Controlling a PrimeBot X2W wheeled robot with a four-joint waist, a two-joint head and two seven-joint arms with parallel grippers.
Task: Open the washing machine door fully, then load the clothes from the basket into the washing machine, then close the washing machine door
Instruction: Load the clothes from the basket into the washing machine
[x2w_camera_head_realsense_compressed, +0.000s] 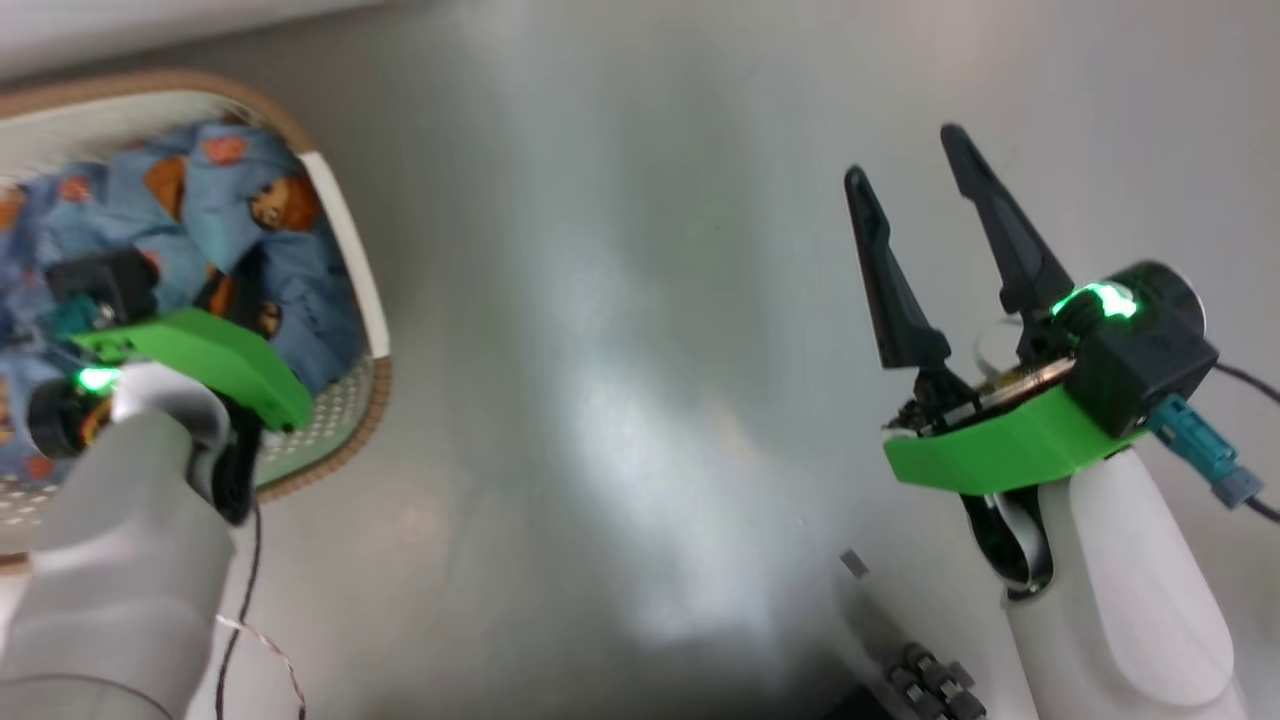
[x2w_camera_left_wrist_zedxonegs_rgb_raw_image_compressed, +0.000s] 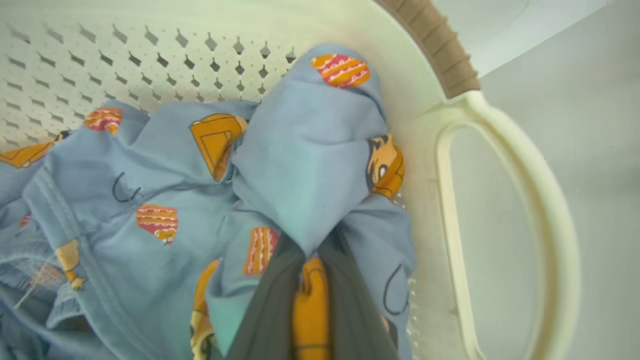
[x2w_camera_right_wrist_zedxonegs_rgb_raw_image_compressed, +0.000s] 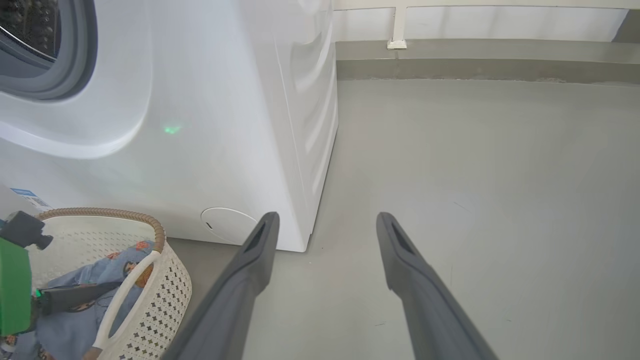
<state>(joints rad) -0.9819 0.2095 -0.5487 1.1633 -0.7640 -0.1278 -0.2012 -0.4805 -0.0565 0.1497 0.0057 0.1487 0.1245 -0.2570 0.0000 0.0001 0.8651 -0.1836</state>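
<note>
The cream basket (x2w_camera_left_wrist_zedxonegs_rgb_raw_image_compressed: 500, 150) holds the light blue clothes (x2w_camera_left_wrist_zedxonegs_rgb_raw_image_compressed: 300, 165) with orange prints. My left gripper (x2w_camera_left_wrist_zedxonegs_rgb_raw_image_compressed: 312, 250) reaches down into the basket and is shut on a fold of the clothes, which bunch up between its dark fingers. In the head view the basket (x2w_camera_head_realsense_compressed: 345, 230) and clothes (x2w_camera_head_realsense_compressed: 200, 200) lie at the left, under my left wrist. My right gripper (x2w_camera_head_realsense_compressed: 905, 160) hangs open over bare floor with nothing in it. Beyond the right gripper (x2w_camera_right_wrist_zedxonegs_rgb_raw_image_compressed: 327, 220), the white washing machine (x2w_camera_right_wrist_zedxonegs_rgb_raw_image_compressed: 210, 125) stands at the left, its drum opening (x2w_camera_right_wrist_zedxonegs_rgb_raw_image_compressed: 30, 30) uncovered. The washing machine door is out of view.
The basket (x2w_camera_right_wrist_zedxonegs_rgb_raw_image_compressed: 155, 230) sits on the grey floor (x2w_camera_right_wrist_zedxonegs_rgb_raw_image_compressed: 475, 175) right in front of the machine. A low grey kerb and white wall (x2w_camera_right_wrist_zedxonegs_rgb_raw_image_compressed: 475, 30) run along the back. A thin cable (x2w_camera_head_realsense_compressed: 240, 600) trails from my left arm.
</note>
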